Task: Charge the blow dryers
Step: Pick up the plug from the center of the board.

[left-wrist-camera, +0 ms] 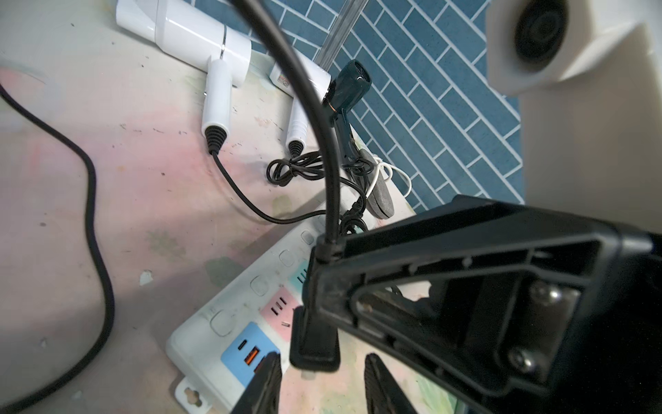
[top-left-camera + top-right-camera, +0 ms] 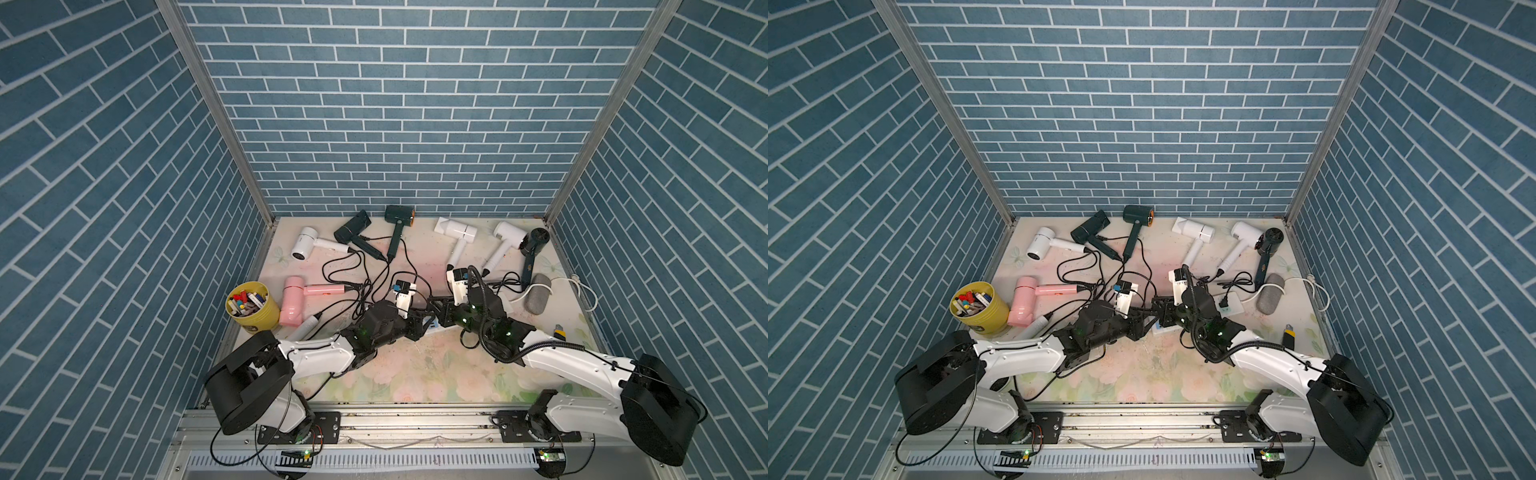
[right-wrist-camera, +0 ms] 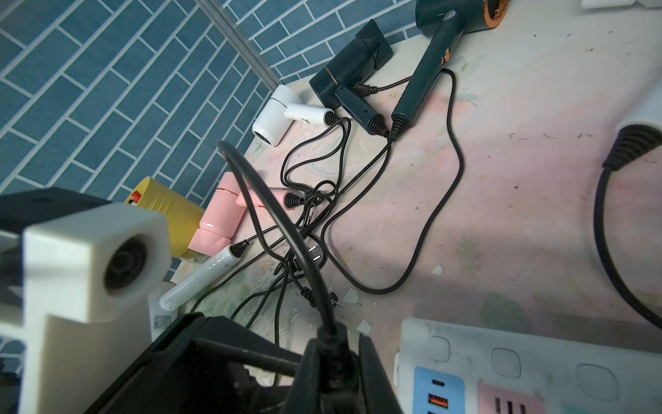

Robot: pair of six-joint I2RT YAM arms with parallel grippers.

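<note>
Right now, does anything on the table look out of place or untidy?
Yes. The black cords lie tangled in one heap beside the pink dryer, so it is hard to see which plug belongs to which dryer. A loose plug lies in that heap with its prongs showing.

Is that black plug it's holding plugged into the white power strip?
Unplugged: black plug held near white power strip; pink socket empty.
</note>
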